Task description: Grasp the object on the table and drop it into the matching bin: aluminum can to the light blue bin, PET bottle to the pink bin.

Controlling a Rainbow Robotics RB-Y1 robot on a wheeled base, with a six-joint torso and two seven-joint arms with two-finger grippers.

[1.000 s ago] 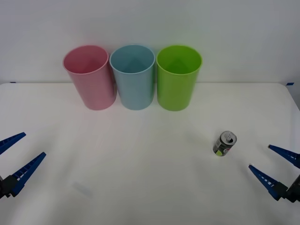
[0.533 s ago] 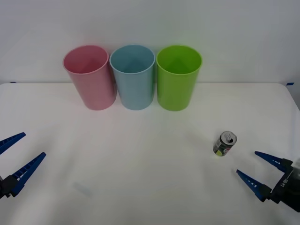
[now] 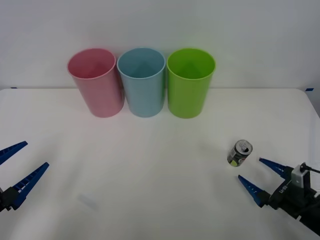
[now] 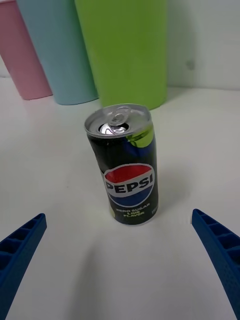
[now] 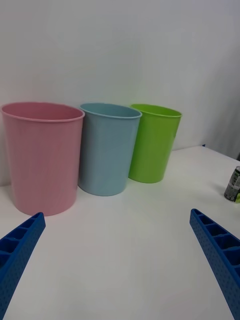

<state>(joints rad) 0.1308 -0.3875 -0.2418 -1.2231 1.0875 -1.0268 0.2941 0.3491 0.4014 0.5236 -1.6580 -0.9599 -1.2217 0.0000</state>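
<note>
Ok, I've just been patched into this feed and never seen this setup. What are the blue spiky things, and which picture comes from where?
The blue ribbed prongs are the fingers of a two-armed robot's grippers. The wide picture is from a camera above the arms, looking down at the white table. There the left gripper sits at the near left edge, fingers open, idle. The right gripper is at the near right, fingers open, just short of the aluminum can, which stands upright. Nothing is held yet.

The two tall pictures come from cameras on the wrists. The right wrist view looks straight at the can between its fingers. The left wrist view faces the three bins at the far side: the pink bin, the light blue bin and a lime green bin.
</note>
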